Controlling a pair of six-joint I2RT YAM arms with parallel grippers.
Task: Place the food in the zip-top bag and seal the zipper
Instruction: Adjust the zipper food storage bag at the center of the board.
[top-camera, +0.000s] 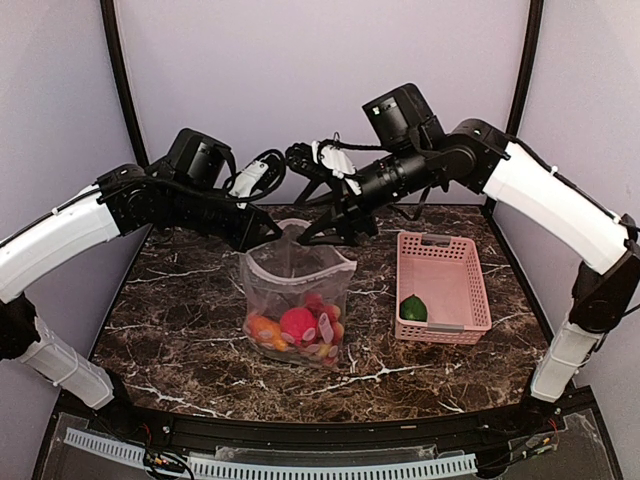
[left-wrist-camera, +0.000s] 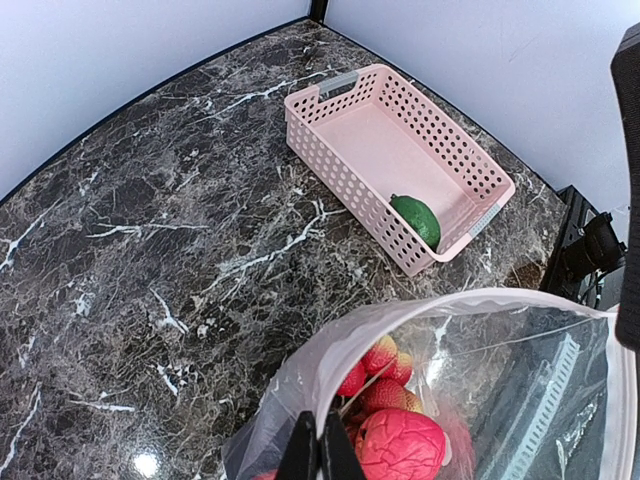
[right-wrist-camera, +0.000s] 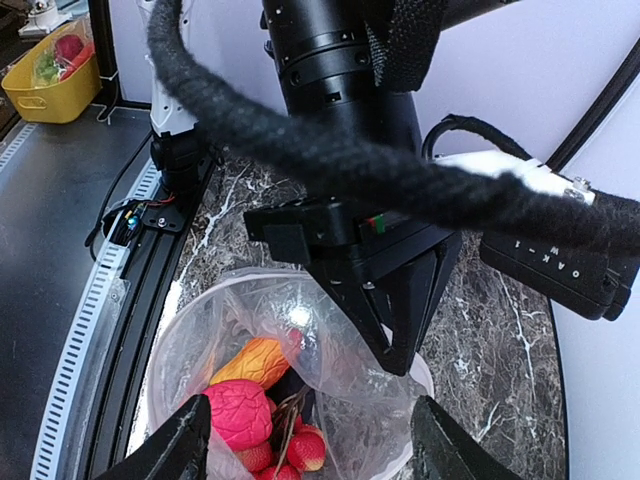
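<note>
The clear zip-top bag stands upright mid-table, mouth open, its whitish zipper rim spread wide. Inside lie an orange piece, a pink-red lumpy piece and a red grape bunch. My left gripper is shut on the bag's left rim; its fingers pinch the plastic. My right gripper is open and empty just above the bag's mouth, with its fingers spread over the opening. A green food piece lies in the pink basket.
The pink basket stands to the right of the bag, near the table's right edge. A yellow bin with toys sits off the table. A black rail runs along the near edge.
</note>
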